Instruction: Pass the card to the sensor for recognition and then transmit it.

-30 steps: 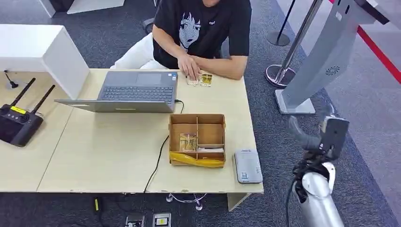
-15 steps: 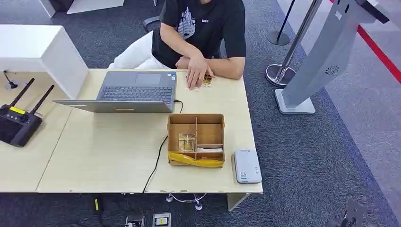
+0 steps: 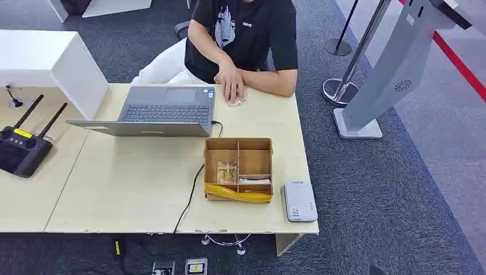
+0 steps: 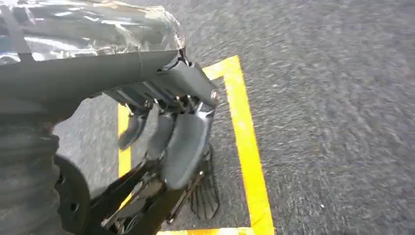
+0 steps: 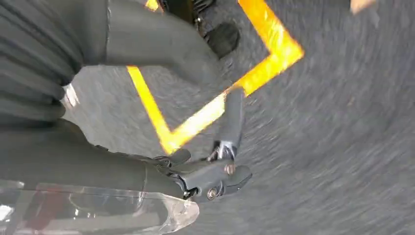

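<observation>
A card in a clear sleeve (image 3: pixel 227 171) lies in the front left compartment of the cardboard box (image 3: pixel 238 140) on the table. The white sensor (image 3: pixel 300 200) sits right of the box, near the table's front right corner. Across the table a seated person rests a hand (image 3: pixel 231 86) on something small and pale (image 3: pixel 236 103) beside the laptop. My left hand (image 4: pixel 171 132) hangs over the carpet with its fingers apart, holding nothing. My right hand (image 5: pixel 215 171) also hangs over the floor, fingers spread and holding nothing.
A grey laptop (image 3: pixel 166 112) stands open at the back, its cable (image 3: pixel 192 195) running off the front edge. A black remote controller sits at the left. A grey kiosk (image 3: pixel 390 69) and a stanchion (image 3: pixel 344 86) stand right of the table. Yellow floor tape (image 4: pixel 247 147) lies below my hands.
My right arm, raised at the table's right a second ago, has dropped out of the head view. The person's hand has shifted left over the small cards by the laptop.
</observation>
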`<state>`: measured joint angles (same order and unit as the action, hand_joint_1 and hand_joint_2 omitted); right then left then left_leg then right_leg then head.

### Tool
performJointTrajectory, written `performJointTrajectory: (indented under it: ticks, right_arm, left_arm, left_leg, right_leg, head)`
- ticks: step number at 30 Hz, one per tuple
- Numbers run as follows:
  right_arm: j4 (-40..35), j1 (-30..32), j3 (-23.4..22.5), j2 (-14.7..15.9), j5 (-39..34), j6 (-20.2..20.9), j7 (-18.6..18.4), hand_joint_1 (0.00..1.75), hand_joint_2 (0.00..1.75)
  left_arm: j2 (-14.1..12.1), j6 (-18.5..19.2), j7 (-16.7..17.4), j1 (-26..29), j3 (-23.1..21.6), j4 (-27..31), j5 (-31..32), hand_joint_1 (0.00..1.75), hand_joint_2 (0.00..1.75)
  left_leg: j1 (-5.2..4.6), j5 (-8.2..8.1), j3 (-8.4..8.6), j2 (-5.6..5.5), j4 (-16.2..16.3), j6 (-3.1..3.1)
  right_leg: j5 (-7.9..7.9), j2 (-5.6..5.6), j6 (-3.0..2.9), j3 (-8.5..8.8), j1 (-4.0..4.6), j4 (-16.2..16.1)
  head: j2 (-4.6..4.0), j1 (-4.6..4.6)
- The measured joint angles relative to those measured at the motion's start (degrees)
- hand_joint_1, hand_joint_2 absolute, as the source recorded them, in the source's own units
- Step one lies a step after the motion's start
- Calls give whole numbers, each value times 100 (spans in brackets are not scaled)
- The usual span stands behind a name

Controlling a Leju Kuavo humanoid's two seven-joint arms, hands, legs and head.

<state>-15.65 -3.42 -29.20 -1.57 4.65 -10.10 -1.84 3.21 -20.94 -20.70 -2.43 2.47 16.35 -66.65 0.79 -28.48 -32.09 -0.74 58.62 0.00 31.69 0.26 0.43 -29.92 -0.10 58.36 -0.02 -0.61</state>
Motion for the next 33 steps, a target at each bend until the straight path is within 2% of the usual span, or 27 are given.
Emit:
performJointTrajectory:
  ticks: [10, 18, 24, 25, 30, 31, 33]
  right_arm:
    - [44, 241, 382, 55, -43, 332, 97, 0, 175]
    - [44, 495, 879, 83, -175, 544, 129, 0, 175]
    - [18, 626, 1180, 85, -240, 664, 143, 0, 175]
    - [0, 662, 1242, 87, -264, 693, 147, 0, 0]
    - [-116, 881, 1646, 85, -350, 846, 164, 0, 0]
    - [-142, 914, 1722, 85, -369, 870, 169, 0, 0]
    - [-181, 962, 1851, 85, -398, 916, 173, 0, 0]
  left_arm:
    - [-24, 584, 496, 215, 48, 0, 1770, 0, 175]
    - [-79, 1051, 964, 443, 44, 20, 3287, 0, 175]
    - [-109, 1324, 1237, 563, 42, 74, 4163, 0, 175]
    - [-114, 1393, 1301, 594, 42, 88, 4380, 0, 175]
    - [-148, 1718, 1639, 775, 39, 195, 5486, 0, 175]
    - [-162, 1775, 1696, 803, 39, 221, 5670, 0, 0]
    - [-168, 1889, 1812, 854, 37, 256, 6037, 0, 0]
  left_leg:
    - [0, -1, -2, 0, 0, 0]
    - [0, -1, 0, 0, -1, 0]
    - [1, -1, 1, 0, -1, 0]
    - [1, -1, 1, -1, -1, 0]
    - [0, -2, -1, 0, -1, 0]
    - [1, -2, -1, 0, -1, 0]
    - [0, -2, -1, -1, -1, 0]
  right_leg:
    - [1, 0, -1, -1, 0, 0]
    - [1, 0, -1, 0, 0, 0]
    - [1, 0, -1, 1, 1, 0]
    - [2, -1, -1, 2, 1, -1]
    - [2, 0, -1, 0, 0, -1]
    - [3, 0, -1, 0, 1, -1]
    - [3, -1, -1, 0, 0, -1]
  head:
    - [0, 2]
    - [0, 0]
    - [0, 2]
    - [0, 0]
    - [0, 2]
    - [0, 0]
    - [0, 0]
